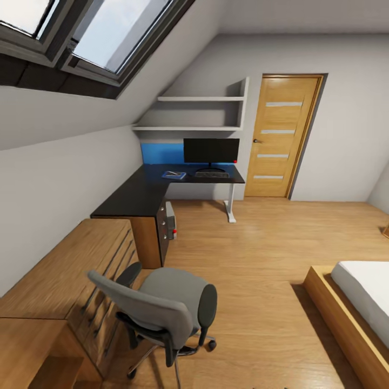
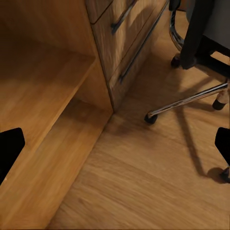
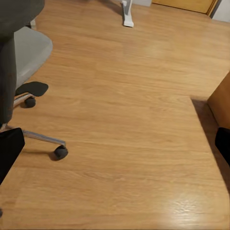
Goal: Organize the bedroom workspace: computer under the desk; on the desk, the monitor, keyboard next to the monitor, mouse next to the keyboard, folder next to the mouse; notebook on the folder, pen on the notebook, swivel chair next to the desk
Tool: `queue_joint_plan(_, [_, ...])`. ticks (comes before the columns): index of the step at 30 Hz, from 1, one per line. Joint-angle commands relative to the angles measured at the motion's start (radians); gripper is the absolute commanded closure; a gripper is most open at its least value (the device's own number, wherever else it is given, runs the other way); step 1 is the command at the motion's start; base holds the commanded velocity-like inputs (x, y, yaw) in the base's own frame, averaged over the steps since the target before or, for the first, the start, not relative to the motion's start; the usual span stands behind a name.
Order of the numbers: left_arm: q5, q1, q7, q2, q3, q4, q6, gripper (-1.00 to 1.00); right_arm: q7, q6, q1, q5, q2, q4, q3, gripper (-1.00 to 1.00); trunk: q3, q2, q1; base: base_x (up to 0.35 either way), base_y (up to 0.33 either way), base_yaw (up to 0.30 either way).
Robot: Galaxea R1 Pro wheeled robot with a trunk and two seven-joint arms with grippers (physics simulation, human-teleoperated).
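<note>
Both grippers, left (image 2: 115, 146) and right (image 3: 115, 148), gape empty (travelling), the chair (image 1: 162, 308) still far from the desk (image 1: 146, 192).

Head view: room seen from high, facing the far desk (image 1: 162, 186).
Wrist views: floor seen closely; swivel chair (image 1: 162, 310) shared.

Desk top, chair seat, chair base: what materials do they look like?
Desk top: glossy black, likely laminate; it carries a faint sheen. Swivel chair seat and back: matte grey, probably fabric upholstery, no shine. Chair base: bright reflective spokes, looks like chromed metal, with dark casters, probably plastic.
</note>
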Motion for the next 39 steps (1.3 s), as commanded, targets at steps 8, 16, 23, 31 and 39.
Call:
queue_joint_plan(8, [0.004, -0.001, 0.006, 0.0, -0.009, 0.0, -0.002, -1.0, -0.006, -0.002, -0.001, -0.004, 0.001, 0.001, 0.009, -1.0, -0.002, -0.002, 0.001, 0.0, 0.179, 0.0])
queue_joint_plan(16, [0.004, -0.001, 0.006, 0.0, -0.009, 0.0, -0.002, -1.0, -0.005, -0.002, -0.001, -0.004, 0.001, 0.001, 0.009, -1.0, -0.002, -0.002, 0.001, 0.0, 0.046, -0.058])
queue_joint_plan(23, [0.004, -0.001, 0.006, 0.0, -0.009, 0.0, -0.002, -1.0, -0.005, -0.002, -0.001, -0.004, 0.001, 0.001, 0.009, -1.0, -0.002, -0.002, 0.001, 0.0, 0.077, -0.226])
queue_joint_plan(31, [0.004, -0.001, 0.006, 0.0, -0.009, 0.0, -0.002, -1.0, -0.006, -0.002, -0.001, -0.004, 0.002, 0.001, 0.009, -1.0, -0.002, -0.002, 0.001, -0.016, 0.185, -0.059])
queue_joint_plan(39, [0.004, -0.001, 0.006, 0.0, -0.009, 0.0, -0.002, -1.0, -0.006, -0.002, -0.001, -0.004, 0.002, 0.001, 0.009, -1.0, -0.002, -0.002, 0.001, -0.114, 0.162, -0.006])
